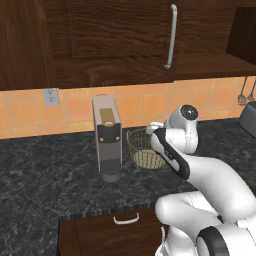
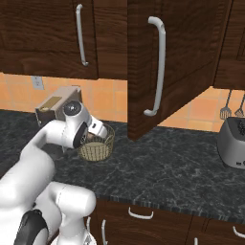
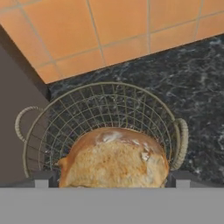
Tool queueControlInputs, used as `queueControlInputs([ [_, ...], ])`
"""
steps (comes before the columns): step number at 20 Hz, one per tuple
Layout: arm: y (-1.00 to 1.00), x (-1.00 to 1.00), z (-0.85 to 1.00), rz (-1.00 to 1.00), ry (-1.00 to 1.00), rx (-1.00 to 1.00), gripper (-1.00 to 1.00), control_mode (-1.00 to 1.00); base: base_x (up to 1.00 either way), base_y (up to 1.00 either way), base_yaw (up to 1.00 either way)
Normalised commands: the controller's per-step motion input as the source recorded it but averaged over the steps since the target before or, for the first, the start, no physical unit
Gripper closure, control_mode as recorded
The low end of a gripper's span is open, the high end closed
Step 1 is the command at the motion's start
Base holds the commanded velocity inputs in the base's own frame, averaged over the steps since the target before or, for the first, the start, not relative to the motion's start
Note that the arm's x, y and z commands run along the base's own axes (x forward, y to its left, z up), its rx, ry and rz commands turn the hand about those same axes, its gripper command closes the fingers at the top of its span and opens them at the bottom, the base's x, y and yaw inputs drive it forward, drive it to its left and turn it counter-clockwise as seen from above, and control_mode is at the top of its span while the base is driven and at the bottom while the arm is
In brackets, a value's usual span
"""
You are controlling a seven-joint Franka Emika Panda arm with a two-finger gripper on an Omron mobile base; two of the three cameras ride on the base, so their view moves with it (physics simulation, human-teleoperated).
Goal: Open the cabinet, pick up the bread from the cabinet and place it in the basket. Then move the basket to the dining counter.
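Bread (image 3: 114,158) between the hand's (image 3: 111,180) fingertips (seemingly gripped), over basket (image 3: 105,105)

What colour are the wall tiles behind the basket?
Orange, with pale grout lines; the wall tiles show best in the hand view, above the basket.

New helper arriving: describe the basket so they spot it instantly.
Find the black speckled counter under the orange tiled wall. Beside the tall grey coffee machine sits the basket, a round golden wire-mesh bowl with small loop handles, unlike its solid neighbour.
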Motion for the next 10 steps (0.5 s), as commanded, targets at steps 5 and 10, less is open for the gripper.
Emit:
queueControlInputs([
  [5,0.11,0.38,-0.41,0.0,0.15,0.0,1.0,-1.0,0.0,0.0,0.0],
  [10,0.18,0.28,-0.35,0.0,0.13,0.0,1.0,-1.0,0.0,0.0,0.0],
])
